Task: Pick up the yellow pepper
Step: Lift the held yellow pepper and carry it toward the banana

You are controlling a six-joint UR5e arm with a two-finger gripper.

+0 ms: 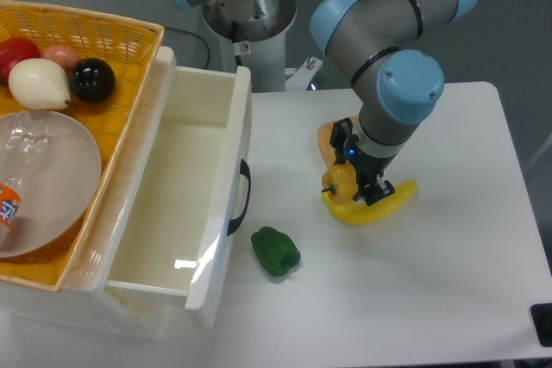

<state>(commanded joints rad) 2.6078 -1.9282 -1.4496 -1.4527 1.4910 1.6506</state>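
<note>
My gripper [354, 177] is shut on the yellow pepper [340, 182], a small lumpy yellow-orange fruit with its dark stem pointing left. The pepper hangs above the table, over the left end of the long yellow banana [373, 206]. The black fingers [371, 185] clamp it from either side. The dark green pepper [275, 251] lies on the table below and to the left, apart from the gripper.
An orange piece of food [329, 146] lies behind the gripper, partly hidden. A white open drawer [185, 196] with a dark handle [241, 197] stands at left. A yellow basket [103, 36] holds a bowl and several fruits. The robot base [250, 15] is at the back.
</note>
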